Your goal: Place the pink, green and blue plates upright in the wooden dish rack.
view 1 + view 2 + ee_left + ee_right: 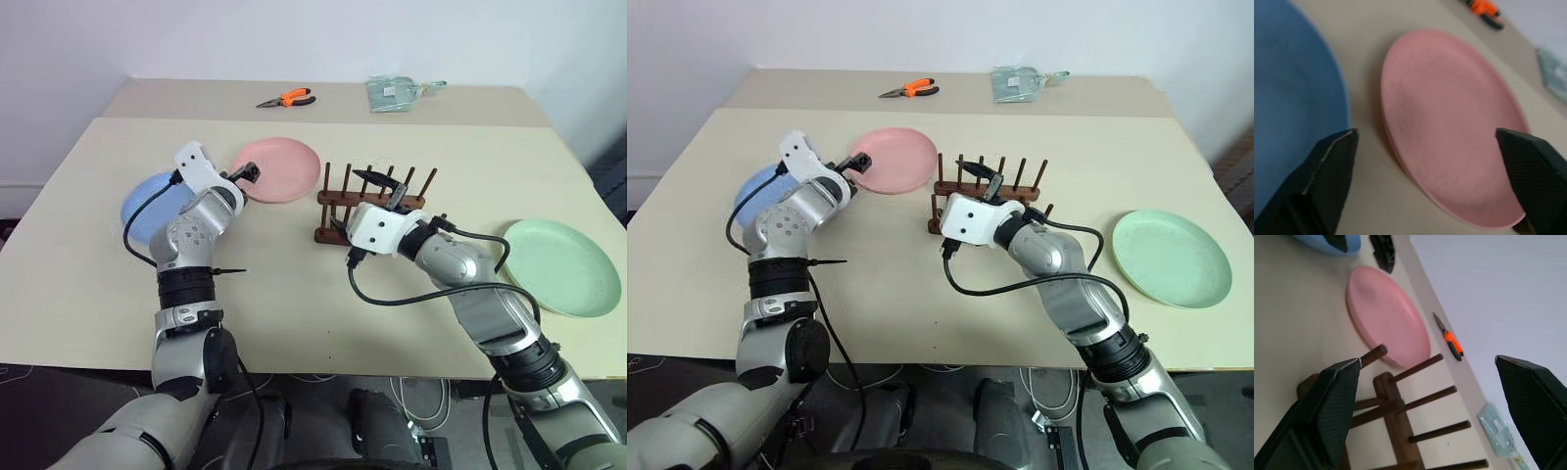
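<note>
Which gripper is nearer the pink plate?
Left. The left gripper hangs open at the pink plate's near edge; the right gripper is open over the wooden dish rack.

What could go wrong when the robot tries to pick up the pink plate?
The pink plate lies flat on the table, so the open left tool might slip off its thin rim or push it into the blue plate. The right tool sits right at the wooden dish rack and might bump it.

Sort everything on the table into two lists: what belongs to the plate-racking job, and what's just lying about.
Belongs to the job:
pink plate
blue plate
green plate
wooden dish rack

Just lying about:
orange-handled pliers
clear plastic packet
</note>
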Robot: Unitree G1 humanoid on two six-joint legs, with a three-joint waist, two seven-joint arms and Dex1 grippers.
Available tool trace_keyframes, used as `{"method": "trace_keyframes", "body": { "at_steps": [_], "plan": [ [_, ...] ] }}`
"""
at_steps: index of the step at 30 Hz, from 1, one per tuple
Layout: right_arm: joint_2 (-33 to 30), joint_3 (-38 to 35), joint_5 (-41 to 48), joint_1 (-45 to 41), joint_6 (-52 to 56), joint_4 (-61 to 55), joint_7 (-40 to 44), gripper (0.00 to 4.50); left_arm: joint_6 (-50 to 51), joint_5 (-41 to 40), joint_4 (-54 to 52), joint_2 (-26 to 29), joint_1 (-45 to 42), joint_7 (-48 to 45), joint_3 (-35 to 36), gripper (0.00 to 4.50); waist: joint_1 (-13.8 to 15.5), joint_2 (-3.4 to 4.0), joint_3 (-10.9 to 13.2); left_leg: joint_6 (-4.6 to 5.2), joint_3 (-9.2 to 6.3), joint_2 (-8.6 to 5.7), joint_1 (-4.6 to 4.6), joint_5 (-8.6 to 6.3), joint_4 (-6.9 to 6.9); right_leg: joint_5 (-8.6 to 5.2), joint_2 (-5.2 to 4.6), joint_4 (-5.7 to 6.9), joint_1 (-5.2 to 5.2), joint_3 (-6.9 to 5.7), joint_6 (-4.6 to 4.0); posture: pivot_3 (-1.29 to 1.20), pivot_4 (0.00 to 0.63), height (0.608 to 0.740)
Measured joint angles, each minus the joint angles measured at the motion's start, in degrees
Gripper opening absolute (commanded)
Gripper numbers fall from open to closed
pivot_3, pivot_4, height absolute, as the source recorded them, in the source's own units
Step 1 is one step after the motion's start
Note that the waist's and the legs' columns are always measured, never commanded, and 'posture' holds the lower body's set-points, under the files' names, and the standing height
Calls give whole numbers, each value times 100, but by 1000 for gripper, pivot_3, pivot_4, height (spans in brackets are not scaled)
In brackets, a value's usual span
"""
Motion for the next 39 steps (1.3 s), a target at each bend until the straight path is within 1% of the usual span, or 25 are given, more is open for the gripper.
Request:
{"method": "trace_keyframes", "body": {
  "at_steps": [6, 13, 14, 16, 21, 22, 23, 28, 33, 36, 38, 39],
  "plan": [
    [10, -165, -28, 170, 56, 0, 4, 4500, -139, -1, 843, -185, -432, 176, 109, 4468, -24, 0, 0, 0, 2, 1, 3, 0, -2, 0, 0, 2, -1, 0, 0, 0, 150, 740],
    [12, -202, -134, 201, 65, 0, 7, 4500, -707, -28, 1997, -100, -918, 210, 503, 4468, -34, 0, 0, -3, 2, 1, 5, 2, -1, 0, 0, 3, 1, -1, 1, 0, 150, 740],
    [11, -204, -151, 208, 64, 0, 7, 4500, -807, -28, 2161, -59, -991, 175, 535, 4233, -33, 0, -1, -3, 2, 1, 6, 1, -1, 0, 0, 3, 1, -1, 1, 0, 150, 740],
    [11, -211, -172, 249, 63, 0, 7, 4500, -1041, -31, 2515, 18, -1114, 117, 645, 3589, -39, 1, -1, -3, 2, 1, 6, 2, -2, 0, 0, 4, 1, -1, 1, 0, 150, 740],
    [11, -279, -215, 294, 63, 0, 7, 4500, -1563, -206, 3223, 153, -1273, 86, 1043, 994, -37, 0, 0, -3, 1, 1, 4, 2, -2, 0, 0, 3, 0, -1, 2, 0, 150, 740],
    [11, -307, -219, 293, 63, 0, 7, 4500, -1606, -258, 3313, 156, -1312, 60, 1082, 572, -33, 0, 0, -3, 2, 1, 4, 1, -1, 0, 0, 3, 1, -1, 2, 0, 150, 740],
    [11, -314, -222, 291, 60, 0, 7, 4500, -1671, -274, 3426, 164, -1354, 56, 1131, 53, -28, 0, 0, -2, 2, 1, 4, 1, -1, 0, -1, 2, 1, -1, 2, 0, 150, 740],
    [9, -315, -250, 292, 23, 0, 7, 4500, -1842, -388, 3718, 230, -1415, -190, 1216, 53, -45, 0, 0, -3, 2, 1, 4, 1, -3, 0, 0, 4, -1, -2, 2, 0, 150, 740],
    [10, -315, -326, 292, -60, 0, 7, 4500, -2029, -379, 3625, 209, -1422, -727, 1115, 53, -50, 0, 0, -3, 2, 1, 3, 2, -3, 0, 0, 3, -2, -2, 2, 0, 150, 740],
    [11, -315, -346, 284, -92, 4, 7, 4500, -2112, -364, 3370, 192, -1419, -914, 978, 53, -49, -1, 1, -3, 1, 1, 1, 2, -3, 0, 0, 2, -2, -2, 2, 0, 150, 740],
    [18, -314, -350, 224, -114, 6, 36, 4500, -2206, -339, 2939, 163, -1387, -1048, 888, 53, -59, -1, 2, -3, 2, 2, 0, 2, -4, 0, 0, 1, -3, -1, 2, 0, 150, 740],
    [16, -315, -339, 146, -123, 6, 103, 4500, -2218, -295, 2551, 164, -1326, -1143, 739, 53, -74, -1, 2, -3, 2, 2, 0, 2, -5, 0, -1, 1, -4, -1, 2, 0, 150, 740]
  ]
}}
